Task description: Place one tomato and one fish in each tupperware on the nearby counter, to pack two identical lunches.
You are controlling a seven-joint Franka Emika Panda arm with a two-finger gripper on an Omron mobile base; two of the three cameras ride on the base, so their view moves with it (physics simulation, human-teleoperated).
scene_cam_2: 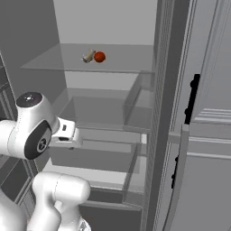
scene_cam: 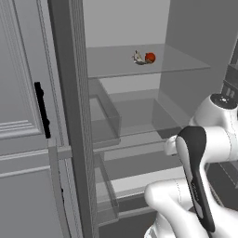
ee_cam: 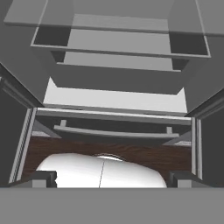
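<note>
Open fridge ahead of the arm. Tomato [scene_cam: 150, 57] sits on the upper glass shelf [scene_cam: 186, 62], at about 1 o'clock in the left base view, touching a pale fish [scene_cam: 138, 57] at its 9 o'clock. Gripper [ee_cam: 112, 179] fingers spread wide apart, holding nothing, facing the lower drawers [ee_cam: 113, 83].
</note>
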